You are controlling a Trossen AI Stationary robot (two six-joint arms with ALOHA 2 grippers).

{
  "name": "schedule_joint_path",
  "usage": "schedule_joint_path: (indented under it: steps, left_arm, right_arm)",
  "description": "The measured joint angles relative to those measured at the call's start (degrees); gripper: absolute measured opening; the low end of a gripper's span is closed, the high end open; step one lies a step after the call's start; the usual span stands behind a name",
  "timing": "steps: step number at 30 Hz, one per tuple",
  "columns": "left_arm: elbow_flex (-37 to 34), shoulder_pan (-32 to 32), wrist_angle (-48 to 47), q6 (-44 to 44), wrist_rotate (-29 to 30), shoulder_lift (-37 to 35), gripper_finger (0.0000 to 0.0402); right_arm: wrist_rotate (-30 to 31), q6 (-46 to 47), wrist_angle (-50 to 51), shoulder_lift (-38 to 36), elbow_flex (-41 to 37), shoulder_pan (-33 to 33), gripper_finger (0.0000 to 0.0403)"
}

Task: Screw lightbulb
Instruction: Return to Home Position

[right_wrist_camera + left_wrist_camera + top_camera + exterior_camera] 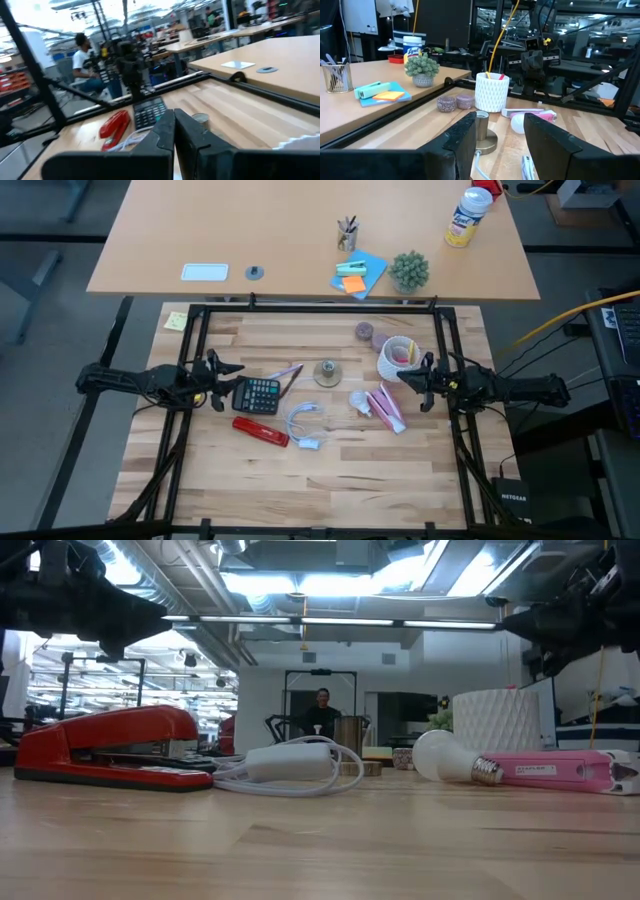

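Observation:
The lightbulb [360,402] is small and white. It lies on its side on the table right of centre, its metal screw end [486,771] against a pink stapler [565,770]. In the left wrist view the lightbulb [517,123] shows beyond the socket. The round socket base [326,372] stands upright on its disc at mid table [482,136]. My left gripper [232,372] hovers level at the table's left, open and holding nothing [500,145]. My right gripper [405,375] hovers level at the right beside the white cup, shut and holding nothing [174,135].
A calculator [261,395], a red stapler [261,430] and a white charger with its coiled cable [305,425] lie at the left and centre. A white textured cup [397,357] stands far right, two small round tins [455,103] beside it. A black frame [320,308] edges the table.

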State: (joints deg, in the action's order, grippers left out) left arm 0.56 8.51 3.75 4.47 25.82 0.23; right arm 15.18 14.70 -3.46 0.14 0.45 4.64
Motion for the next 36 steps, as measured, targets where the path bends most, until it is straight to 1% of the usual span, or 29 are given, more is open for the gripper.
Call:
schedule_joint_path:
  steps: [7, 36]
  left_arm:
    - [0.00, 0.00, -0.02, 0.00, -0.02, 0.24, 0.0155]
    - [0.00, 0.00, -0.02, 0.00, -0.02, 0.28, 0.0155]
  right_arm:
    - [0.13, 0.00, 0.00, -0.02, 0.00, -3.70, 0.0008]
    - [0.15, 0.00, 0.09, -0.02, -0.02, -3.53, 0.0008]
